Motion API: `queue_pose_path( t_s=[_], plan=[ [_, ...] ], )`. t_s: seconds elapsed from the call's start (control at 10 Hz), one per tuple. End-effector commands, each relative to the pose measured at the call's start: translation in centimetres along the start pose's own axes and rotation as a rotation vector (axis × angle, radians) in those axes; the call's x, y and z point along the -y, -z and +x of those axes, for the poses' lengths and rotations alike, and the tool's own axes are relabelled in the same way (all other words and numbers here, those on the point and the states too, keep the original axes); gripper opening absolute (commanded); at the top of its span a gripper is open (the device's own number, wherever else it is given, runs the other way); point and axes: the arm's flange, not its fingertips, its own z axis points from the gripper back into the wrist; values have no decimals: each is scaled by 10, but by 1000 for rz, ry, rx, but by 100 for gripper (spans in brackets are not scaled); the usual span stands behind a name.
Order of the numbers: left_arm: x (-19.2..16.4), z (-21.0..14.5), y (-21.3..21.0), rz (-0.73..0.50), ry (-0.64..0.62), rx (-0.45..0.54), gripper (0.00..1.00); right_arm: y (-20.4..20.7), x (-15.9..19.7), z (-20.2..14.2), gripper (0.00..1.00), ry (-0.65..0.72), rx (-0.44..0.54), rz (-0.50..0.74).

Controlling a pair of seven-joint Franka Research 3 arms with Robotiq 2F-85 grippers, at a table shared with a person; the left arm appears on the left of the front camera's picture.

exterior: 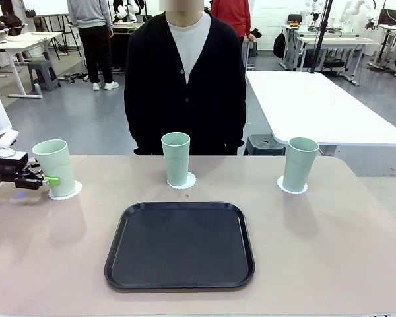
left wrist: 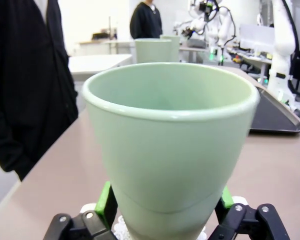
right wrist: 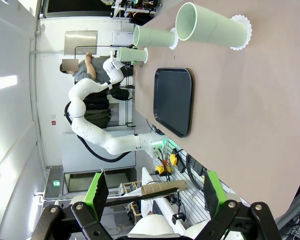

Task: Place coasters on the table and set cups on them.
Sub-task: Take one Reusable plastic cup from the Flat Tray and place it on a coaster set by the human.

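Three pale green cups stand on the beige table (exterior: 330,251), each on a white coaster: a left cup (exterior: 55,165) on its coaster (exterior: 71,193), a middle cup (exterior: 176,157) on its coaster (exterior: 189,181), and a right cup (exterior: 300,162) on its coaster (exterior: 282,185). My left gripper (exterior: 51,179) is low at the left cup's base. In the left wrist view that cup (left wrist: 170,140) stands upright between the green pads (left wrist: 108,200), which sit just at its sides, jaws open. My right gripper (right wrist: 152,195) is open and holds nothing, far from the cups (right wrist: 210,25).
A black tray (exterior: 179,246) lies in the middle near the front edge. A person in a black cardigan (exterior: 185,86) stands at the far side behind the middle cup. A white table (exterior: 317,105) stands behind at the right.
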Motion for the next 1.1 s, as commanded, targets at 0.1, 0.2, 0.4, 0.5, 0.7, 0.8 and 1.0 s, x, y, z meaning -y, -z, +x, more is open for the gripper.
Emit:
queue_pose_path(
  t_s=[0.1, 0.2, 0.4, 0.5, 0.7, 0.8, 1.0],
  plan=[
    [-3, 1, -2, -11, 1, 4, 100, 0, -2, 0, 100, 2, 1, 9],
    [-3, 2, -3, -9, -1, -3, 100, 0, -2, 0, 100, 2, 1, 9],
    [-3, 3, -3, -12, -2, -11, 100, 0, -2, 0, 100, 2, 1, 9],
    [-2, 2, -4, -14, -5, -18, 100, 0, -2, 0, 100, 2, 1, 9],
    [-1, 0, -8, -21, -16, -74, 100, 0, -2, 0, 100, 2, 1, 9],
    [-2, 0, -10, -25, -10, -98, 100, 0, -2, 0, 100, 2, 1, 9],
    [-2, 0, -15, -26, -1, -165, 100, 0, -2, 0, 100, 2, 1, 9]
  ],
)
